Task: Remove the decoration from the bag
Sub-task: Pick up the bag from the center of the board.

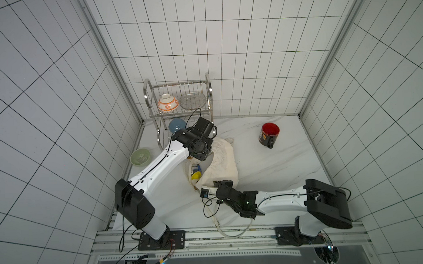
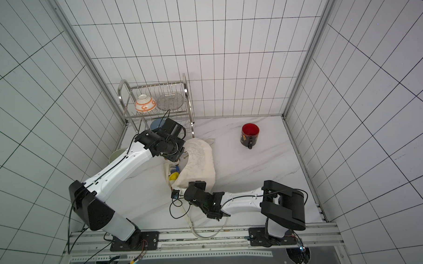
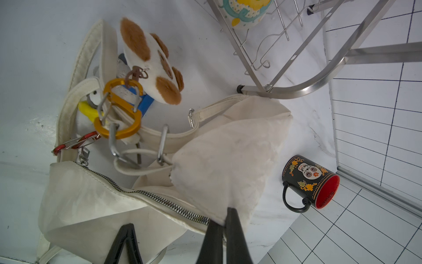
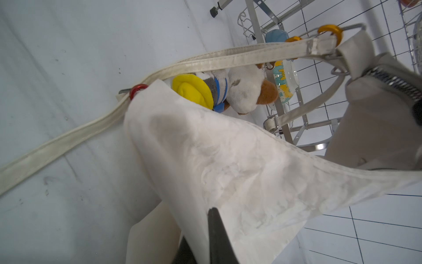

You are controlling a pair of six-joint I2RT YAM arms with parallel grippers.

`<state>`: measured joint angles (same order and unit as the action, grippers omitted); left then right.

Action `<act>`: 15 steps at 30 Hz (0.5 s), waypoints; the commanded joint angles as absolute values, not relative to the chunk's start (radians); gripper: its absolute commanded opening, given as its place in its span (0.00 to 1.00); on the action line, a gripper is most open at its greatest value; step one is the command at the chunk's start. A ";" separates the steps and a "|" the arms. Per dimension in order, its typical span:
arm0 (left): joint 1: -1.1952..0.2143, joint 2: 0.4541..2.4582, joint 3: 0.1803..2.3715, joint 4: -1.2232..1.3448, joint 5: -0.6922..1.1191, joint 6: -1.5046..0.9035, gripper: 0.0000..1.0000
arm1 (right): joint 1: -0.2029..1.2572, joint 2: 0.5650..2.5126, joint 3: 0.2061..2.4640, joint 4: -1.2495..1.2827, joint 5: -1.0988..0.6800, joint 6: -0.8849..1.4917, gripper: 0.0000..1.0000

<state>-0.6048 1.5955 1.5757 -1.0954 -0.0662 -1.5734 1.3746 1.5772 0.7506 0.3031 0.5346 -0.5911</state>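
Found right pincer [image 4: 211, 213] clamped on the near corner of the soft cream-white fabric sling bag [image 1: 224, 161], cloth bunched in the jaws. Noted, just beyond that pincer and beside the bag's flank, the white-and-brown plush toy decoration [image 4: 246, 91], hitched through a gold metal double clip [image 3: 123, 135] to the long cream strap [image 4: 205, 60]. Found left pincer [image 3: 225, 217] farther off, pinched shut on the bag's far end, toy just ahead of it. Judged step: bag secured at both ends, decoration not yet detached. Judged next move: freeing one pincer to work the gold clip open. Logged black skull-pattern mug [image 1: 268, 135] well beyond right pincer, untouched.
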 commanded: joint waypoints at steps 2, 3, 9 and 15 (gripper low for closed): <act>-0.592 1.562 1.560 -1.083 -0.068 -1.515 0.00 | 1.356 1.392 0.710 0.368 0.460 -0.533 0.00; -0.581 1.554 1.548 -1.076 -0.050 -1.515 0.01 | 1.345 1.364 0.701 0.348 0.398 -0.517 0.00; -0.512 1.460 1.437 -0.890 0.046 -1.429 0.46 | 1.258 1.141 0.654 0.251 0.176 -0.355 0.00; -0.480 1.365 1.347 -0.720 0.126 -1.260 0.80 | 1.097 1.023 0.687 0.186 -0.016 -0.158 0.00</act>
